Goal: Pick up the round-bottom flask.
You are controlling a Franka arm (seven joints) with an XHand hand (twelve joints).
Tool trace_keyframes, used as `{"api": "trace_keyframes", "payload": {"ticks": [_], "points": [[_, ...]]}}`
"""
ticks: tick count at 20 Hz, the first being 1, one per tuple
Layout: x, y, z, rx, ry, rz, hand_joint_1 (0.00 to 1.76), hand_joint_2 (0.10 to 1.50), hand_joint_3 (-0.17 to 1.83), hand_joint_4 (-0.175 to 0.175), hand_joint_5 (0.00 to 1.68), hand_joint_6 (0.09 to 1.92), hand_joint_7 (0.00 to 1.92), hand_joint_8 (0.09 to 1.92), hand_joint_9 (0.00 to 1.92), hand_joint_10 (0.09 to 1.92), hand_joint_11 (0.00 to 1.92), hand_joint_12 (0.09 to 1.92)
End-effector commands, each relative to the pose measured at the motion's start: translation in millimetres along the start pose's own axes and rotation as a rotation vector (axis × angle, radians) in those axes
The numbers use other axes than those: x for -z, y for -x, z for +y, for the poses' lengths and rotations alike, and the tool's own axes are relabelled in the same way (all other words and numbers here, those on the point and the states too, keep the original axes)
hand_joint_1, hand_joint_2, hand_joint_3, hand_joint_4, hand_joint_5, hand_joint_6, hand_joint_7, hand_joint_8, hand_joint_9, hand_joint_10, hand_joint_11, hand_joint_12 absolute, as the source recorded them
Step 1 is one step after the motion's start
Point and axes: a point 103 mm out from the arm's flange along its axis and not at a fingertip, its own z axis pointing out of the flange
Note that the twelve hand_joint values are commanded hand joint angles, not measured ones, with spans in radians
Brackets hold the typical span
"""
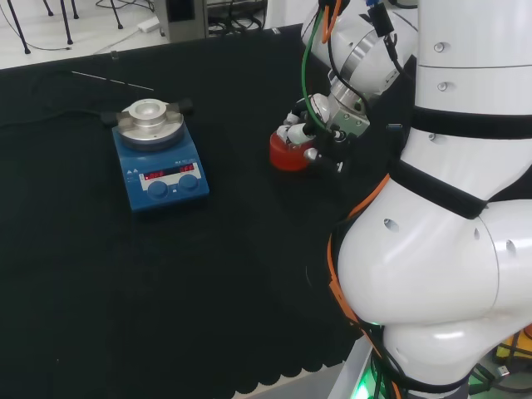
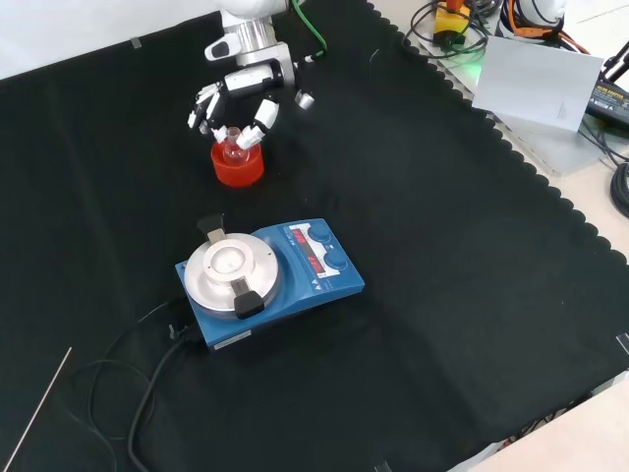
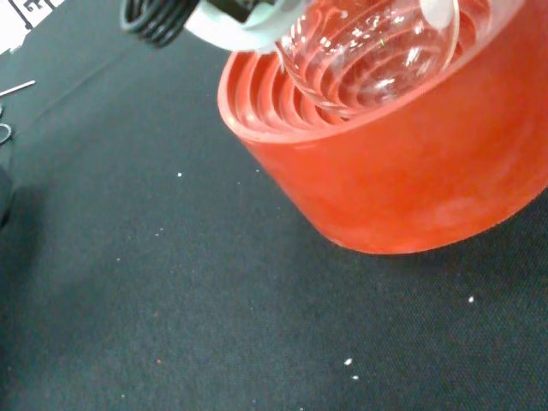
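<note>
Red ribbed plastic comes closest of all: in the wrist view the stand (image 3: 402,163) sits large and near, with the clear bulb of the round-bottom flask (image 3: 368,51) seated in its ribbed hollow, the glass resting against the rings. From the front view the same stand (image 2: 237,164) is on the black cloth (image 2: 472,295) just above the blue hotplate stirrer (image 2: 270,275), the two near but apart, and the flask's neck (image 2: 234,144) rises from the middle of the stand. Over it hangs the hand (image 2: 239,98), reaching down from the arm, its fingers (image 2: 257,123) spread and bent downward on either side of the neck; they cage the glass, but I cannot tell from these views whether any fingertip touches it yet, and nothing plainly shows a closed grasp. In the head view the hand (image 1: 314,125) sits right above and against the stand (image 1: 289,154), left of the big white links. My reading is that the step in hand is the approach and settling around the neck, with the flask not yet lifted, since its bulb is fully down in the stand. What the next move seems to call for is closing fingers and thumb onto the neck, then a straight upward lift so the bulb clears the ribs without dragging the stand along or tipping the glass.
</note>
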Motion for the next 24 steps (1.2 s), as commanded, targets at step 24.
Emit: {"api": "trace_keyframes", "payload": {"ticks": [24], "points": [[116.4,-80.0,-41.2,0.067,0.014,-0.07,1.07,0.73,0.74,0.095,1.04,1.11,0.34,0.58,0.56,0.59,0.16,1.34]]}}
